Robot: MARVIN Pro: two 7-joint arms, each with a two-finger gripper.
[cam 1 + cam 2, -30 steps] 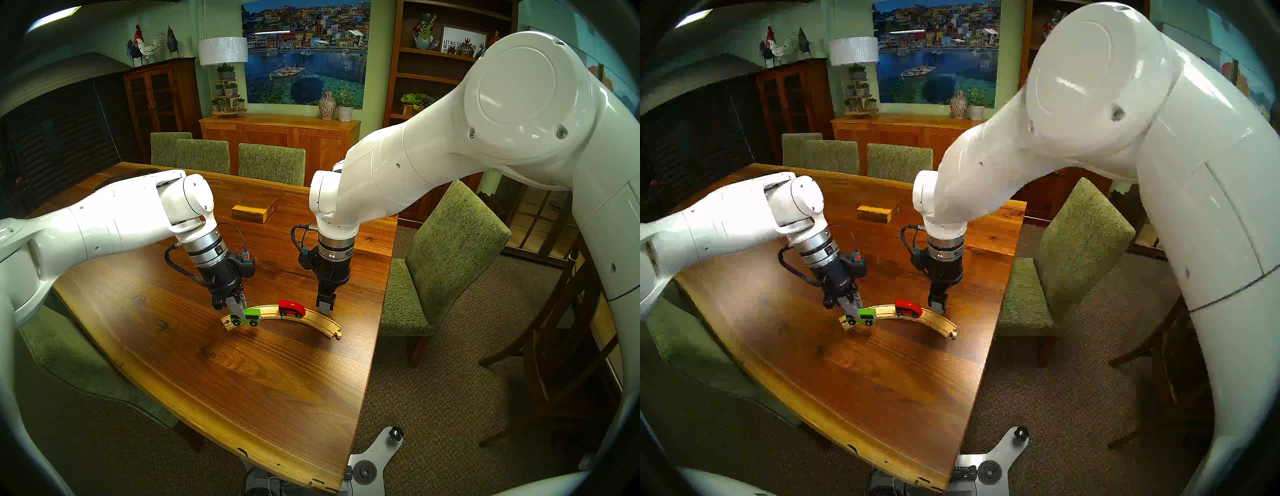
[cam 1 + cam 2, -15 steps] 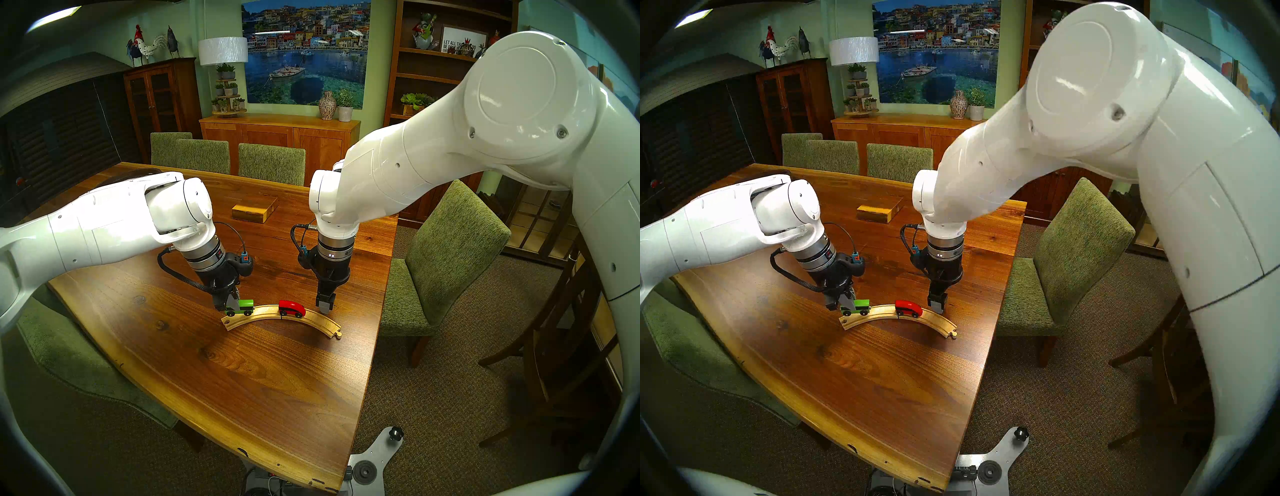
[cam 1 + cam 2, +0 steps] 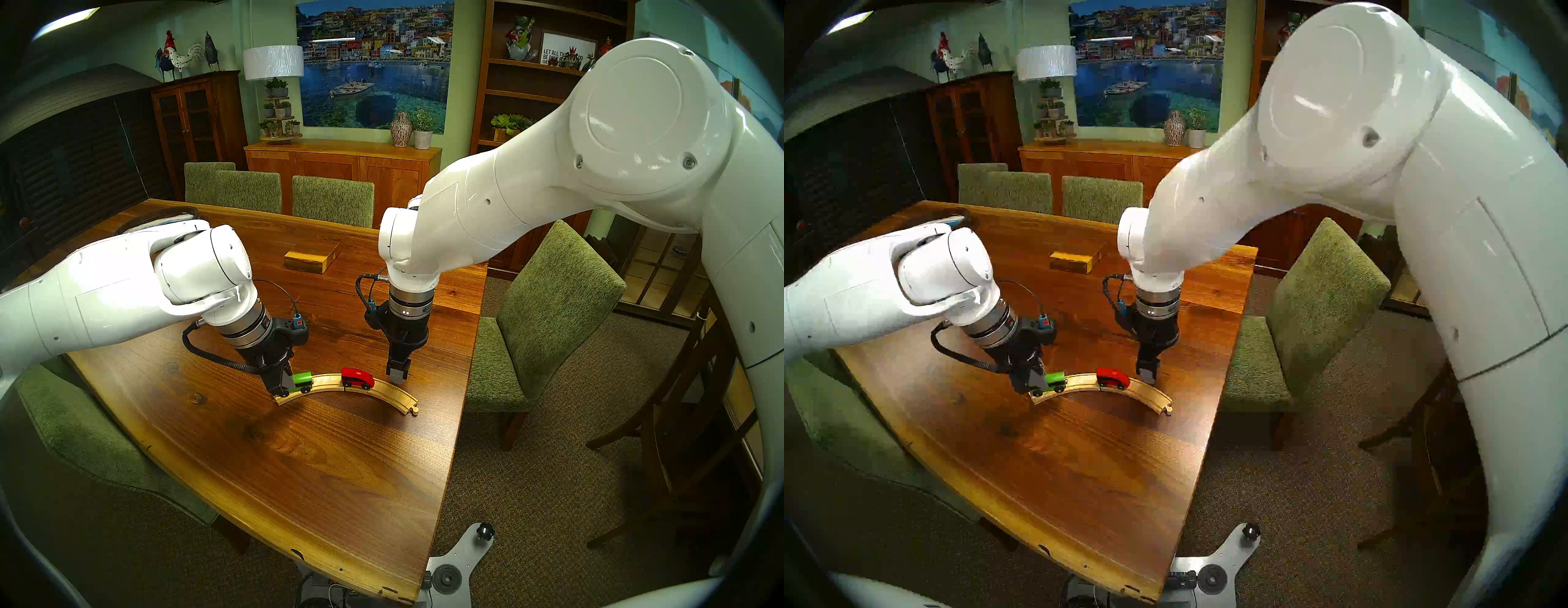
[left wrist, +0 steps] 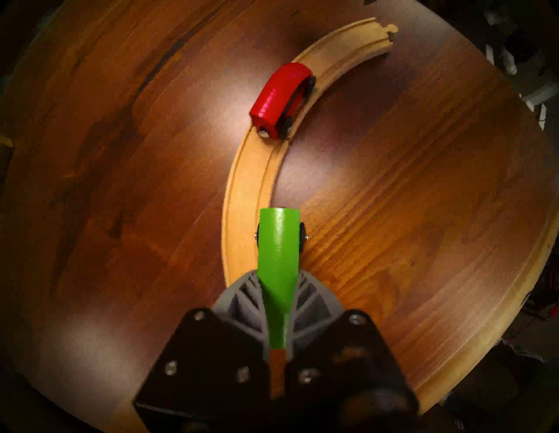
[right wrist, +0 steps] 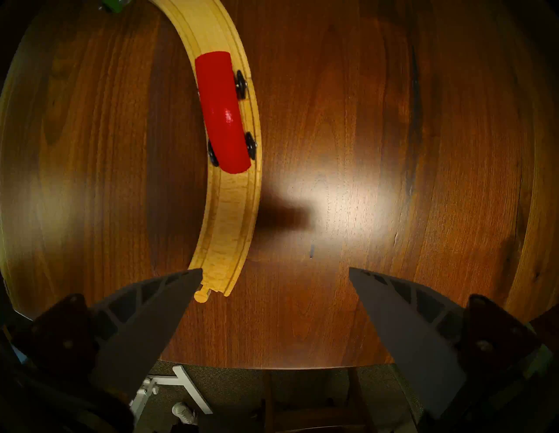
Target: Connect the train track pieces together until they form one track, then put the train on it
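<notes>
Holding the green carriage by its rear end, the left gripper has its jaws pinched narrow on the car's flat sides, so the free front end juts out over the near end of the joined track. The carriage looks like a small, light, rigid painted block on black wheels; glossy paint may slip a little under the grey fingers, and a hold at one end lets the car pivot, so a grip nearer its middle would steady it. Its wheels are narrow and must drop into the twin grooves, which calls for squaring the car to the curve.

The red engine sits on the track near the joint, wheels in the grooves as far as the right wrist view shows. The right gripper hangs with jaws wide and empty above the surface, just beside the track's peg end.

Compared with a second ago, the carriage has turned a little to point more nearly along the track's near end, nose toward the engine, and the left wrist has rolled and drawn back. The right arm, engine and track have not shifted.
</notes>
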